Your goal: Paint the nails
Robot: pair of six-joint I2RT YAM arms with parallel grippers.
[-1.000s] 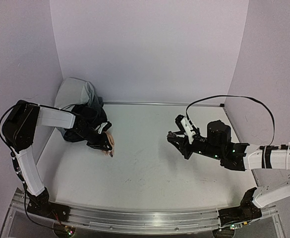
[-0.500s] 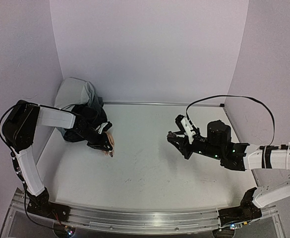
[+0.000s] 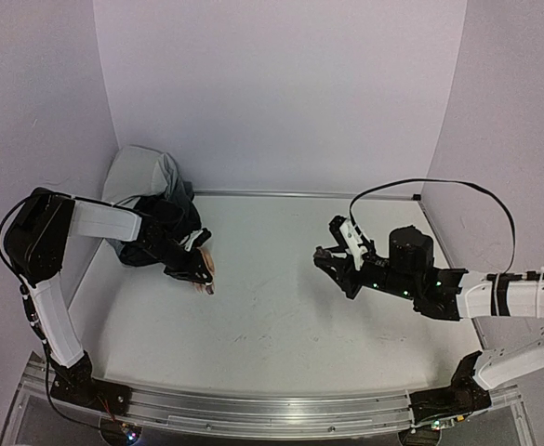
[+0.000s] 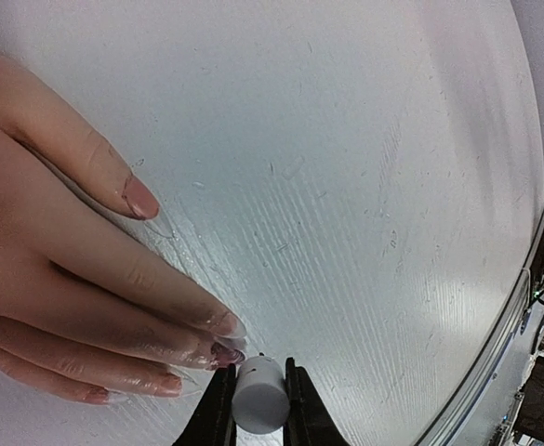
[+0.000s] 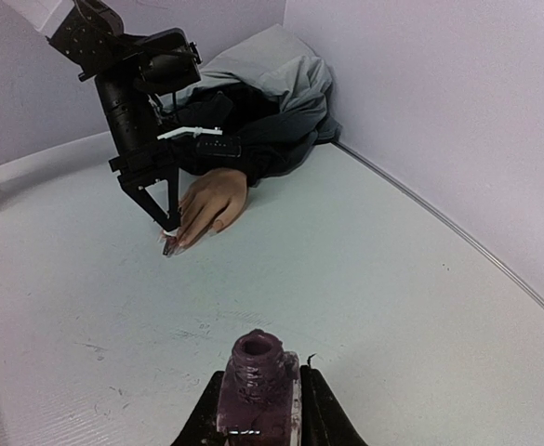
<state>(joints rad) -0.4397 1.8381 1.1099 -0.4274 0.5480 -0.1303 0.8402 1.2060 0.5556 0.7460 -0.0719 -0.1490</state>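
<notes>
A peach mannequin hand (image 4: 58,251) lies palm down on the table, its black sleeve (image 3: 165,232) running back to the left. My left gripper (image 4: 258,373) is shut on a white brush cap (image 4: 258,401), right at the fingertips. The nail (image 4: 226,353) closest to the cap is dark purple; another nail (image 4: 139,197) is pale pink. At the right, my right gripper (image 5: 259,381) is shut on an open purple nail-polish bottle (image 5: 258,386), held upright above the table. From the top, the left gripper (image 3: 200,277) sits over the hand (image 3: 204,267), and the right gripper (image 3: 332,263) is far from it.
A grey cloth bundle (image 3: 146,177) fills the back left corner behind the sleeve. Lilac walls (image 3: 281,93) close in the back and both sides. A metal rail (image 3: 253,409) runs along the near edge. White table surface (image 3: 272,307) lies between the two arms.
</notes>
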